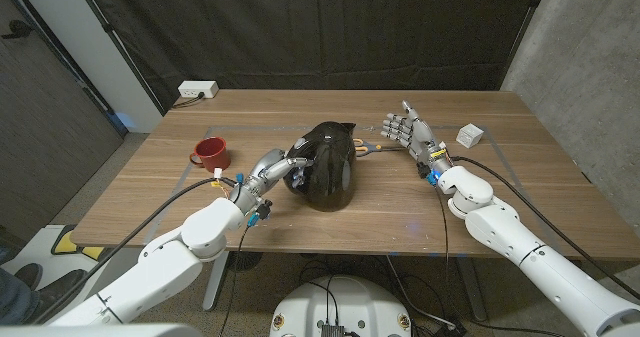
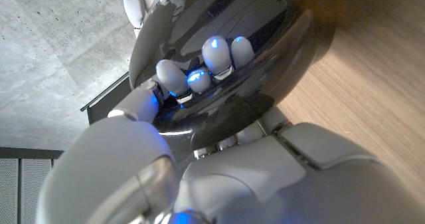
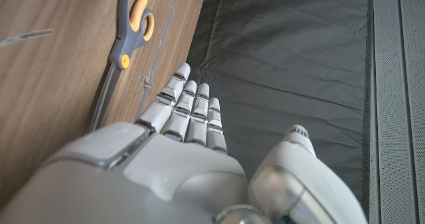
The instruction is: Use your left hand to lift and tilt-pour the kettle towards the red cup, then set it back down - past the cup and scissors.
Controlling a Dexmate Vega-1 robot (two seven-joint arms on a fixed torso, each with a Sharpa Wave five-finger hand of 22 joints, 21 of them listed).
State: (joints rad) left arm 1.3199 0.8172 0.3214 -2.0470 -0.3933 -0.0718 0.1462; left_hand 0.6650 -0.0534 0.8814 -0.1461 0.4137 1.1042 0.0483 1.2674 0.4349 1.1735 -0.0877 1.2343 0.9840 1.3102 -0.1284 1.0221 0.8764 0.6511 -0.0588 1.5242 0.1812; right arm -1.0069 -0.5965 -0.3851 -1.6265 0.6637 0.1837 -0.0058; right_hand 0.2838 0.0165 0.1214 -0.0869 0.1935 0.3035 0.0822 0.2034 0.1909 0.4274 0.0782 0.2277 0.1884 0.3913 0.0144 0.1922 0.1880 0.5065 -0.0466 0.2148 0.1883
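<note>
A glossy black kettle (image 1: 328,167) sits mid-table. My left hand (image 1: 272,168) grips its handle on the side facing the red cup (image 1: 211,153), which stands to the left of the hand. In the left wrist view my fingers (image 2: 199,68) curl around the handle against the kettle's shiny body (image 2: 279,58). I cannot tell whether the kettle's base touches the wood. Scissors (image 1: 368,146) with orange and grey handles lie just right of the kettle, partly hidden behind it. My right hand (image 1: 408,132) is empty, with its fingers straight, beside the scissors (image 3: 126,41).
A small white box (image 1: 470,134) lies near the table's right side. A white power strip (image 1: 197,91) sits at the far left corner. Bare wood stretches along the front of the table (image 1: 330,232). A dark curtain hangs behind it.
</note>
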